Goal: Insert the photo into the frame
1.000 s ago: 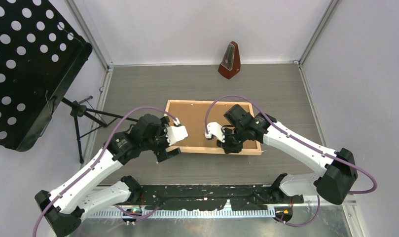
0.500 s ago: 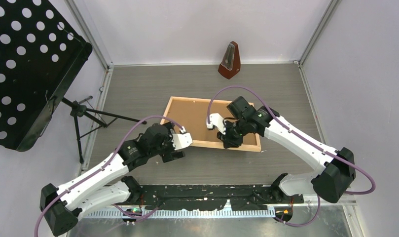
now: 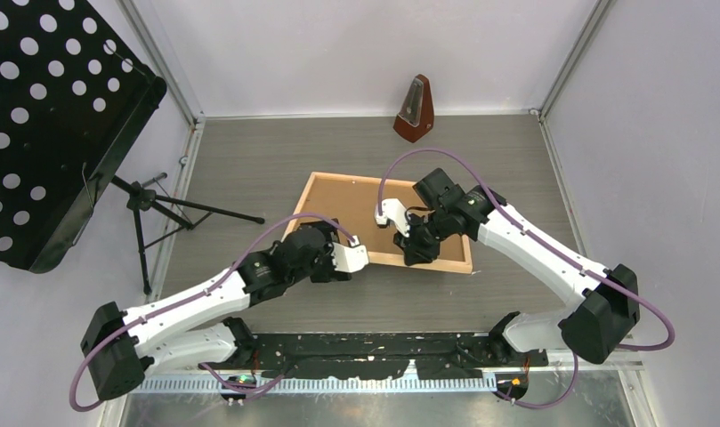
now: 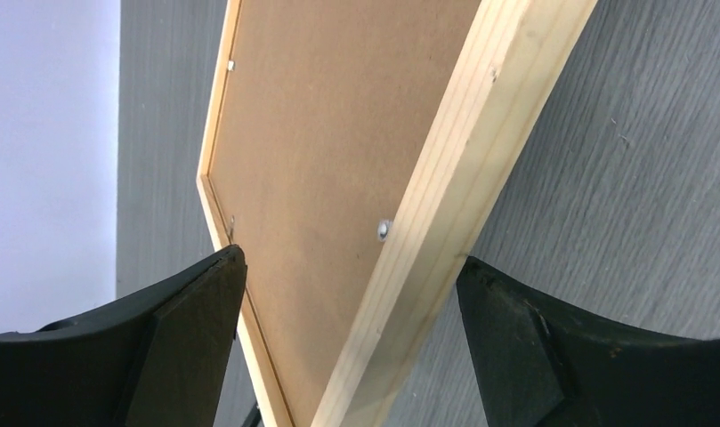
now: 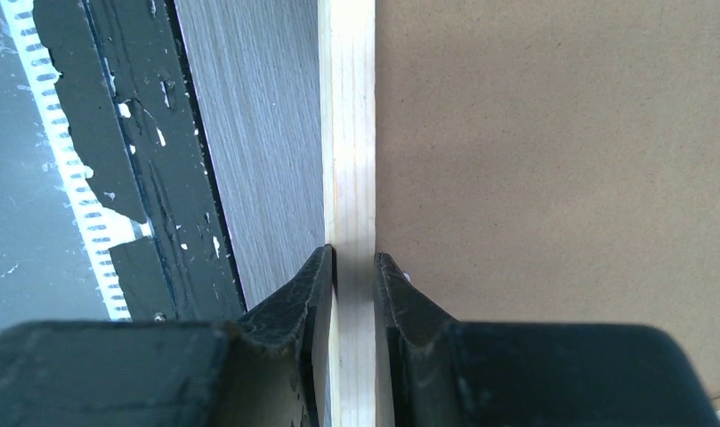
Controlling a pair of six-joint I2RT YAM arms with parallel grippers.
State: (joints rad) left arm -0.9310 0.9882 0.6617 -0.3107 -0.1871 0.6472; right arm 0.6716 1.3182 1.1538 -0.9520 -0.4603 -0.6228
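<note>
The frame is held face down with its near rail up off the grey table, slightly skewed, its brown backing board facing up. My right gripper is shut on the frame's near wooden rail, one finger on each side, with the backing board beside it. My left gripper is open at the near left part of the frame. Its fingers straddle the pale rail and a strip of backing board without touching. The photo is out of view.
A brown metronome stands at the back of the table. A black perforated music stand with tripod legs is at the left. A black taped strip runs along the near edge.
My left arm has swung right along the frame's near edge, its jaws narrowing slightly. The frame has turned and shifted a little away, still gripped by the right gripper.
</note>
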